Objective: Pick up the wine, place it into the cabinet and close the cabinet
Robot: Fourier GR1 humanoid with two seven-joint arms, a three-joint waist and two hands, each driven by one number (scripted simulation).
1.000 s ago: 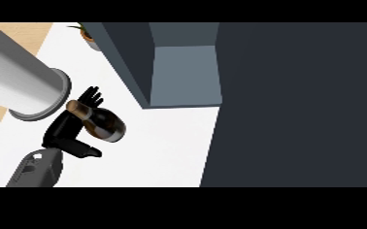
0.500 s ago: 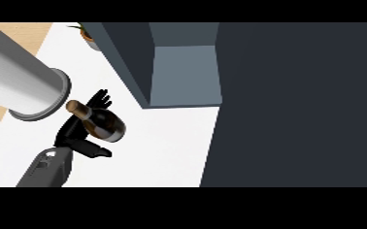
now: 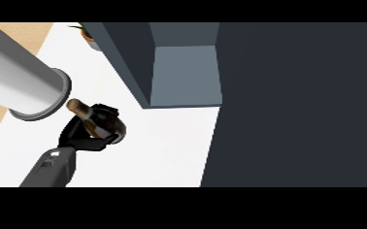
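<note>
Lower left over smooth white table [image 3: 161, 145], black robot hand [image 3: 80, 138] was curled round dark glass wine bottle [image 3: 84, 112], brown tapered neck tilted up-left, near open dark-grey boxy cabinet [image 3: 132, 63]. Hand had been splayed earlier, since closed.

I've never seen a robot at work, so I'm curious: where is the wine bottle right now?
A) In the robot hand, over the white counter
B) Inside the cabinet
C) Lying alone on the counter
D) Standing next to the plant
A: the robot hand is curled round the wine bottle over the white counter, outside the open cabinet.
</note>
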